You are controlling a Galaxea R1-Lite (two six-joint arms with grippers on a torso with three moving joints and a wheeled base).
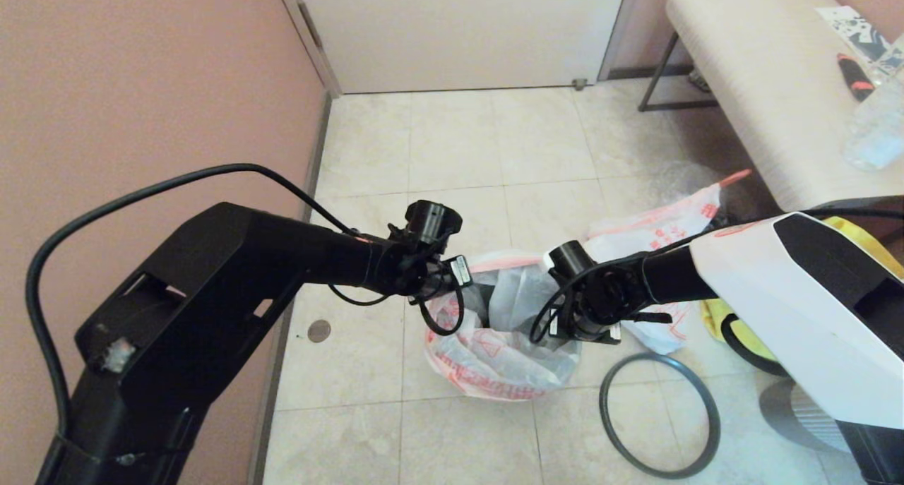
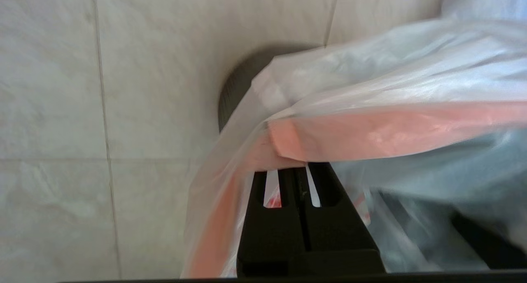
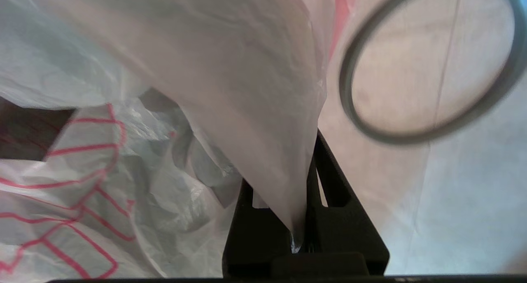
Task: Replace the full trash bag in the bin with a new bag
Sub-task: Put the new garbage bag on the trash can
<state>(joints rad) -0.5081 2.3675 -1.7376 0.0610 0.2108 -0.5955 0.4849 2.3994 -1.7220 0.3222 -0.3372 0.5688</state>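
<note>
The new bag, white with red print and a pink edge band, is draped over the black bin, whose dark wall shows under the film. My left gripper is shut on the pink band at the bag's left side. My right gripper is shut on a fold of the bag's film at the right side. The full trash bag, lumpy with an orange tail, lies on the floor behind my right arm. The dark grey hoop lies flat on the tiles to the right of the bin.
A pink wall runs close along the left. A padded bench with a clear bottle stands at the back right. The yellow tote sits on the floor under my right arm. A closed door is straight ahead.
</note>
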